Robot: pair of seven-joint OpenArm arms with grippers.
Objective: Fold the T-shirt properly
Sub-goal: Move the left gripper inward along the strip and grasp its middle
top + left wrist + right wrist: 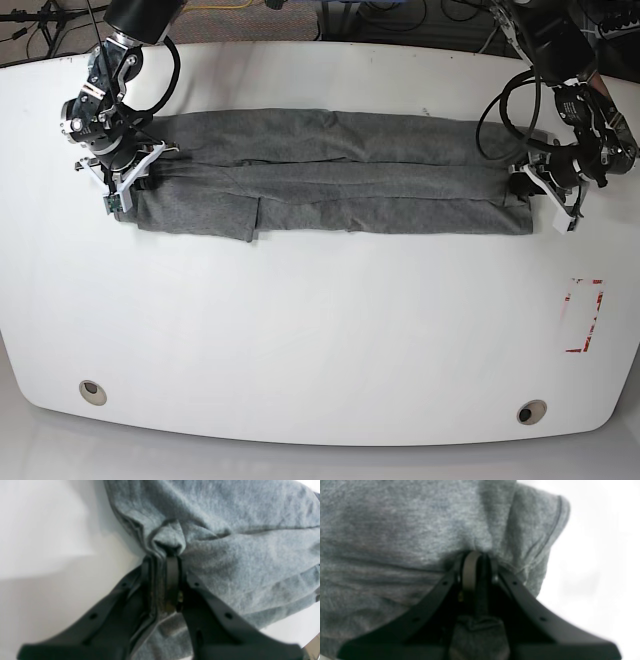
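While both arms reached in from the far corners of the white desk [320, 330], the scene read as follows:

T-shirt: the grey T-shirt [330, 180] lay folded lengthwise into a long narrow band across the far half of the desk, stretched between the two arms, with a sleeve flap showing at the band's near edge toward the base view's left

Left pincer: the left pincer [163, 555] sat at the band's end on the base view's right, its jaws drawn almost together on a bunched stack of the shirt's edge; several layers of cloth ran down between the two black fingers [172, 575]

Cloth at left pincer: in the left wrist view the shirt spread up and to the right from the grip, with bare desk to the left

Right pincer: the right pincer [477, 557] sat at the opposite end, on the base view's left, closed tight on a pinch of the shirt, with the fabric puckered right at the fingertips

Cloth at right pincer: in the right wrist view the shirt filled the left and upper part, a hemmed edge curved down on the right, and a wad of cloth showed between the finger bases

Red marking: a red rectangular outline [582, 315] lay on the desk, well apart from the shirt, nearer the front on the base view's right
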